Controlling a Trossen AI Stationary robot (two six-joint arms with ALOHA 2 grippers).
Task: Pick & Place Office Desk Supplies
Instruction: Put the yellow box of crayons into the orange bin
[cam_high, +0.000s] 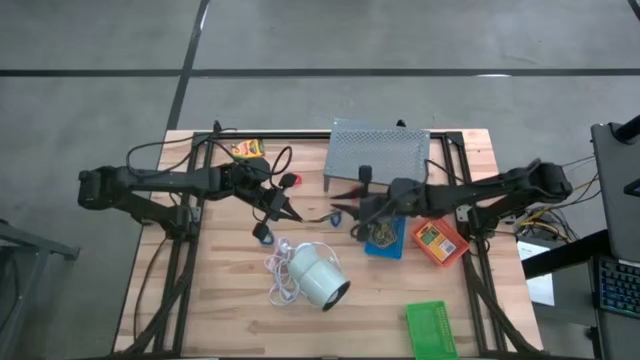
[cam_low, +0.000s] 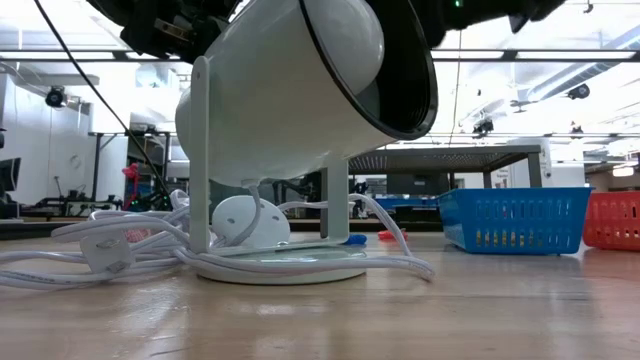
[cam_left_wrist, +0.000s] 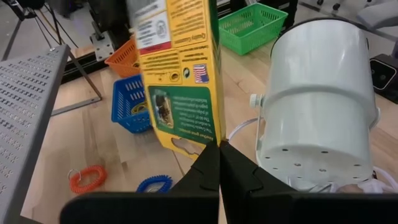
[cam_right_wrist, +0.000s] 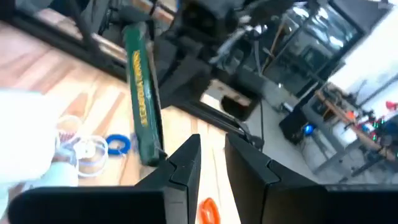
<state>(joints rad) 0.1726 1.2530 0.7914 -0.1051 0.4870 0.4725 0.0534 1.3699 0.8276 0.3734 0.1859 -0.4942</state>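
The left claw (cam_left_wrist: 219, 163) was clenched on the bottom edge of a flat yellow-and-green printed cardboard box (cam_left_wrist: 179, 68), holding it up over the middle of the wooden desk (cam_high: 200, 290). The right claw (cam_right_wrist: 213, 163) stood slightly apart, gripping nothing, perhaps to take it.

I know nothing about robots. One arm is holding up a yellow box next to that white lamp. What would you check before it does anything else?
1. Grip on the yellow box: ok. The left gripper is shut on its lower edge.
2. Right gripper free: ok. Its fingers are apart with nothing between them.
3. Box between the right gripper's fingers: not ok. It hangs ahead of them, not between them.
4. Clearance from the white lamp: not ok. The lamp stands close beside the box.
5. Room in the blue tray: cannot tell. Tan rubber bands already lie in it.
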